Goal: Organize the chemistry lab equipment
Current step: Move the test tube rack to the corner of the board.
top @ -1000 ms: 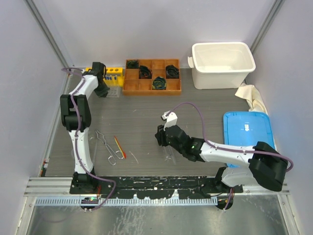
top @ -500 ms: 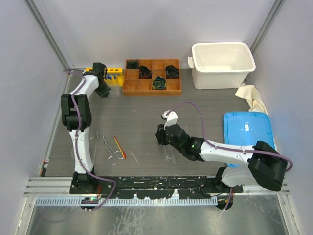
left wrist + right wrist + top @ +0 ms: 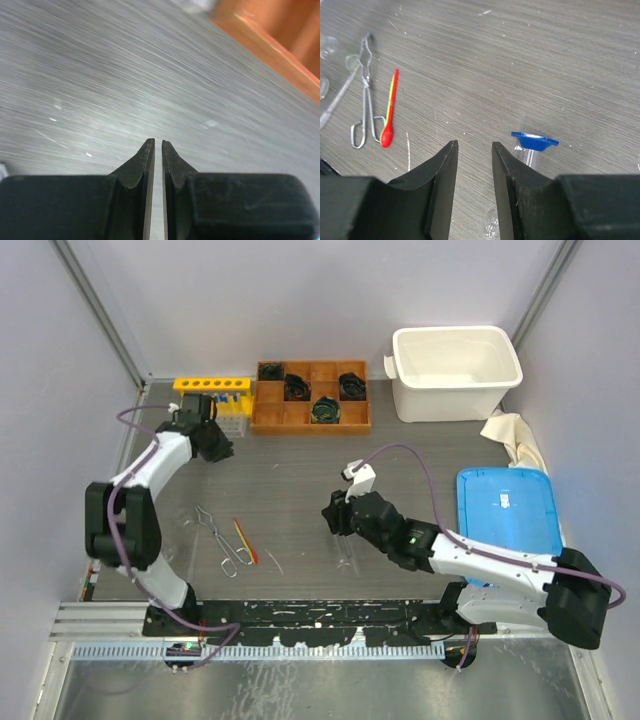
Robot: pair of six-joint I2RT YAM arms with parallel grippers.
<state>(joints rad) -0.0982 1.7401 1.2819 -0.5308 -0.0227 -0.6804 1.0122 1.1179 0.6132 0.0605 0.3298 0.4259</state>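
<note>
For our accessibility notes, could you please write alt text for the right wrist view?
The right gripper hangs open and empty above a grey table. A blue-capped test tube lies on the table just right of it; metal tongs and a red-orange stick lie side by side at the left.

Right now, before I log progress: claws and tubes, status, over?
Left claw nearly shut, empty, near yellow rack. Right claw open, empty. Blue-capped tube on table just beside it, nothing blocking.
</note>
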